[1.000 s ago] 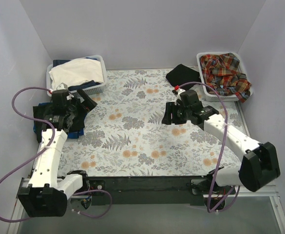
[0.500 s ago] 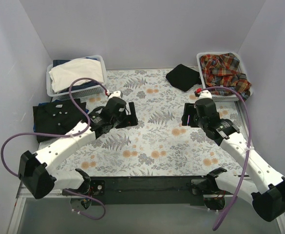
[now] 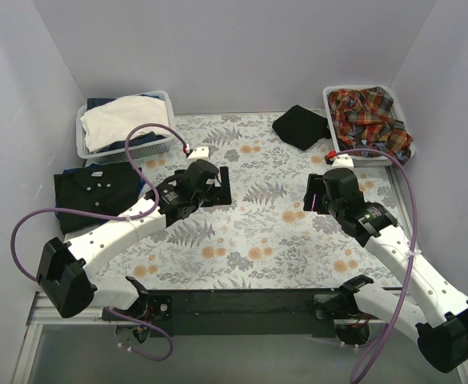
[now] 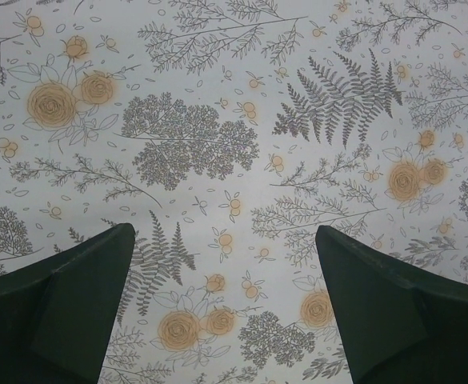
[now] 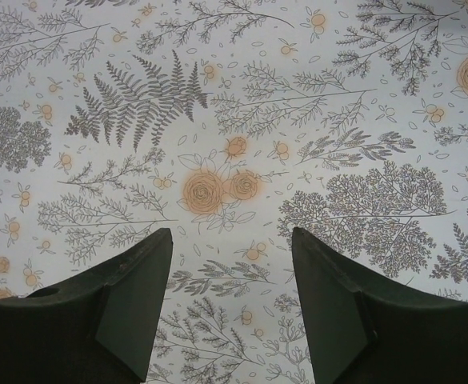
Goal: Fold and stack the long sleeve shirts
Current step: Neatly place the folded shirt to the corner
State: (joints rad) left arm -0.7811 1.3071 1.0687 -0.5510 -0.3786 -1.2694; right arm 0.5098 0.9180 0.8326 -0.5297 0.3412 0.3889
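A folded black long sleeve shirt point(image 3: 98, 190) with pale buttons lies at the table's left edge. Another black piece of cloth point(image 3: 300, 126) lies bunched at the back. Red-orange plaid shirts point(image 3: 370, 114) are heaped in the white basket point(image 3: 330, 120) at the back right. My left gripper point(image 3: 219, 186) hovers over the middle of the flowered table, open and empty, to the right of the folded shirt. My right gripper point(image 3: 313, 194) hovers right of centre, also open and empty. In the left wrist view my left gripper point(image 4: 224, 232) has only the flowered cloth between its fingers, and so does my right gripper point(image 5: 232, 234) in the right wrist view.
A white basket point(image 3: 160, 144) at the back left holds white cloth point(image 3: 127, 118) over darker pieces. Purple walls close in the table on three sides. Purple cables loop from both arms. The arm bases sit on a black rail point(image 3: 242, 304) at the near edge.
My left arm swung from over the folded black shirt at the left to the table's middle. My right gripper drew back to the right and its jaws spread a little wider.
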